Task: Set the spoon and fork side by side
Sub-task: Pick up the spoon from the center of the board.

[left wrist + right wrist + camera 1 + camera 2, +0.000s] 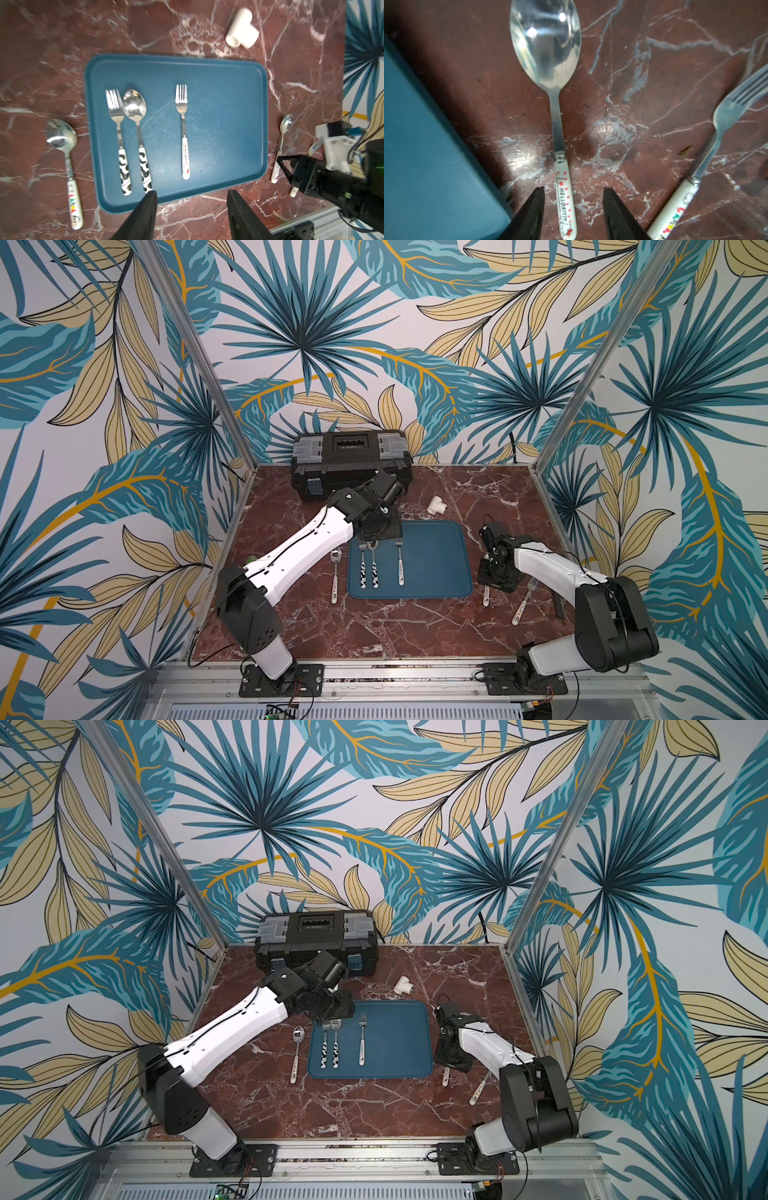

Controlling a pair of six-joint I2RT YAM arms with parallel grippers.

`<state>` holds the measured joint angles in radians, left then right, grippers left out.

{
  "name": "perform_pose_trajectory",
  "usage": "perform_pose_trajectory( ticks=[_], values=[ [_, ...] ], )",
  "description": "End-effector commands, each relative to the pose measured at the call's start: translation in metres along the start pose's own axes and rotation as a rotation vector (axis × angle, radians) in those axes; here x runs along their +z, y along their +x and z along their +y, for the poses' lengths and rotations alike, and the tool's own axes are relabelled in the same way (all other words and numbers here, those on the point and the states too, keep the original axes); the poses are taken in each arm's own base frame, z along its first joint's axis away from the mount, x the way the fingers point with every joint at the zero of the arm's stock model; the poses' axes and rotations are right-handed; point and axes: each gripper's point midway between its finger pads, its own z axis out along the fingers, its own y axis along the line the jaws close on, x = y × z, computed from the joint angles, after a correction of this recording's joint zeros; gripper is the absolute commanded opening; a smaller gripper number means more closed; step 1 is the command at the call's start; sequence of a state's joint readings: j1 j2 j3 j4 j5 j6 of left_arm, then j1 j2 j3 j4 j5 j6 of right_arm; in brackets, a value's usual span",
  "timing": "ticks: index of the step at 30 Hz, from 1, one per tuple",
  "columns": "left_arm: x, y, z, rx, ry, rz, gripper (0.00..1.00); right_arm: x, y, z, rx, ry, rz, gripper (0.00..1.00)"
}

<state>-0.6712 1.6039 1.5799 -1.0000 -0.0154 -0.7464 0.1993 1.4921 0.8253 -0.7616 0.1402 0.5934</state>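
- Leaf-print wallpaper point(299, 344) on three sides, with a red marble surface point(374, 630) below.
- Lettered spoon point(335, 577): flat on the surface, just beside the tray's left edge, bowl pointing away from the robot.
- Blue tray point(436, 564): mid-surface, holding three pieces of cutlery.
- Cow-print fork point(363, 566) and cow-print spoon point(374, 568): on the tray's left part, side by side with handles parallel (whether the heads touch cannot be told).
- Left end effector point(192, 194): above the tray's far left corner, fingers spread, nothing between them.
- Black toolbox point(351, 460): against the back wall, behind the left arm.
- Hello Kitty fork point(400, 564): on the tray near its middle, parallel to the cow-print pair and apart from it.
- White pipe tee point(437, 506): on the surface beyond the tray's far edge.
- Hello Kitty spoon point(558, 124): off the tray, on the surface near its right edge.
- Right end effector point(574, 189): low over that spoon's handle, one finger either side with a gap at each, gripping nothing.
- Lettered fork point(524, 601): furthest right, lying tilted.
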Motion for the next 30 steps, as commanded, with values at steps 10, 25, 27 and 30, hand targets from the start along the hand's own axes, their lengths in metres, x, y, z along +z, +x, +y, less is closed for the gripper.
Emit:
perform_pose_trajectory(
  ticks=[10,25,27,30],
  values=[
    [0.002,0.035,0.064,-0.044,-0.057,0.031,0.57,0.018,0.016,0.002,0.037,-0.007,0.095,0.19],
    [-0.002,0.029,0.088,-0.048,-0.116,0.003,0.57,-0.027,-0.013,0.004,-0.024,-0.021,-0.041,0.07],
    [-0.002,0.029,0.097,-0.066,-0.122,0.001,0.57,-0.033,-0.016,0.009,-0.045,-0.024,-0.05,0.07],
    [0.0,0.031,0.107,-0.097,-0.119,0.006,0.57,-0.041,-0.015,0.029,-0.09,-0.068,-0.068,0.07]
  ],
)
